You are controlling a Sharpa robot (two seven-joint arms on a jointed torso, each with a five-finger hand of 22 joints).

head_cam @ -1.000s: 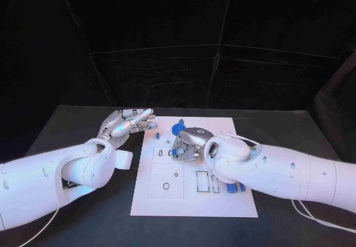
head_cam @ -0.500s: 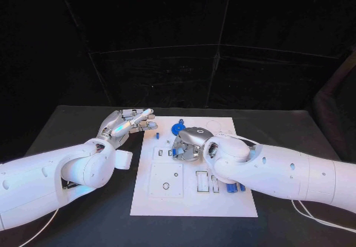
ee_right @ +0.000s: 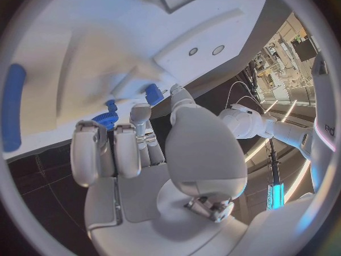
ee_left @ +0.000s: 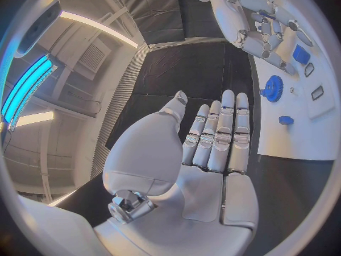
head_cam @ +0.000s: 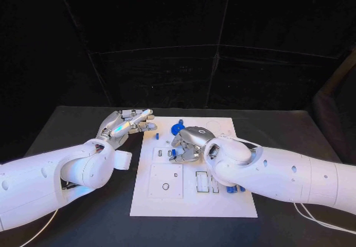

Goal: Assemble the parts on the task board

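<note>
Hovering over the task board, the right hand is sitting nearest the small blue block, fingers curled, grasp unclear; the left hand is waiting open beside it.

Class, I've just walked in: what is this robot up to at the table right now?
It is assembling small blue parts on a white task board. The right hand is down over the board's middle, fingers curled near a blue part; whether it holds it is unclear. The left hand hovers open beside the board, near a blue gear.
</note>
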